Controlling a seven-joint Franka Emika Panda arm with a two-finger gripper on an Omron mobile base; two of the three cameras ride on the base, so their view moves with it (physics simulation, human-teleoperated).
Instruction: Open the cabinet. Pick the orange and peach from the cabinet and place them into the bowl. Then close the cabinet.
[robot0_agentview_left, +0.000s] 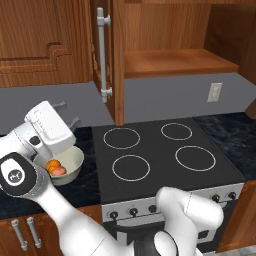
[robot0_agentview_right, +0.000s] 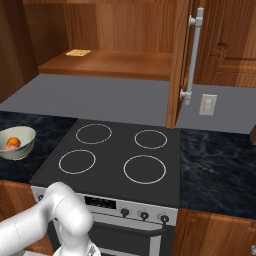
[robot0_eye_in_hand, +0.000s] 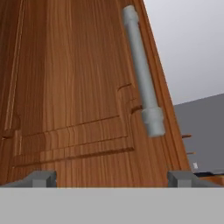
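Note:
The cabinet (robot0_agentview_left: 175, 62) stands open over the stove, its shelf bare of fruit. Its left door (robot0_agentview_left: 118, 60) is swung out edge-on, with the silver bar handle (robot0_agentview_left: 102, 55) on it. The cream bowl (robot0_agentview_left: 76, 156) sits on the dark counter left of the stove, and it holds the orange (robot0_agentview_left: 52, 164) and the peach (robot0_agentview_left: 59, 171). From the right I see the same bowl (robot0_agentview_right: 24, 135), orange (robot0_agentview_right: 14, 142) and peach (robot0_agentview_right: 9, 148). My gripper (robot0_agentview_left: 67, 113) hovers above the bowl, open and empty. It faces the door panel (robot0_eye_in_hand: 78, 87) and handle (robot0_eye_in_hand: 142, 74), my gripper (robot0_eye_in_hand: 113, 178) below the handle's lower end.
The black four-ring stove top (robot0_agentview_left: 160, 150) lies right of the bowl. The right door (robot0_agentview_right: 179, 60) with its handle (robot0_agentview_right: 192, 55) juts out over the stove's right edge. A small flat yellowish thing (robot0_agentview_right: 78, 52) lies on the shelf. A wall outlet (robot0_agentview_left: 215, 92) sits on the grey backsplash.

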